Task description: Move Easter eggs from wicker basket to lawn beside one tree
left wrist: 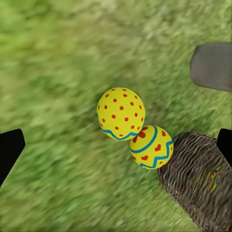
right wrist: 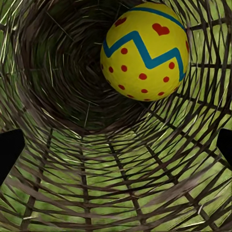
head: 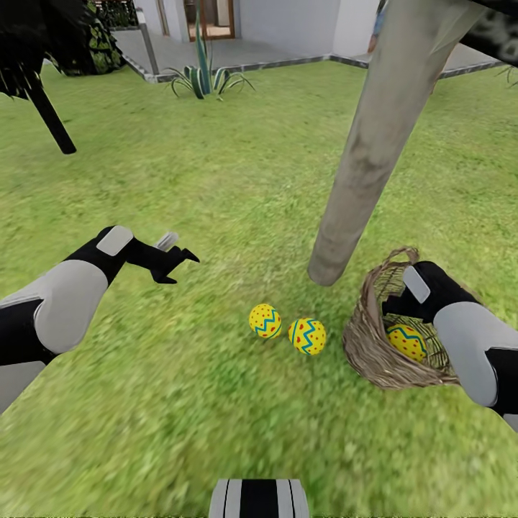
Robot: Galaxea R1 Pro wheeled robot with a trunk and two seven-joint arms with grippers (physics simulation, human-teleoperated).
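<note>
Head view. Your left gripper (head: 178, 260) hovers over the lawn (head: 216, 187) at middle left of the frame, fingers spread and holding nothing. Two Easter eggs (head: 265, 320) (head: 307, 336) lie on the grass just below centre, side by side and close to touching, near the foot of the tree (head: 374, 151), whose pale trunk slants up to the upper right. The wicker basket (head: 370, 352) lies tipped on its side at lower right, just beside the second egg, with its mouth toward your right arm. Your right arm reaches into that mouth; its gripper is hidden inside. A third egg (head: 406, 342) shows through the weave, inside the basket.

Left wrist view. Both eggs (left wrist: 121, 113) (left wrist: 151, 146) sit at frame centre, touching, between the dark fingertips (left wrist: 8, 147) at the left and right edges. Basket (left wrist: 200, 179) at lower right, trunk base (left wrist: 212, 65) at upper right.

Right wrist view. You look down the woven tube of the basket (right wrist: 96, 164). The egg (right wrist: 145, 50) rests at upper right against the wall. Fingertips (right wrist: 9, 147) at the frame edges are set wide apart, well short of the egg.

A spiky striped plant (head: 203, 75) and the white house stand at top of the head view.
</note>
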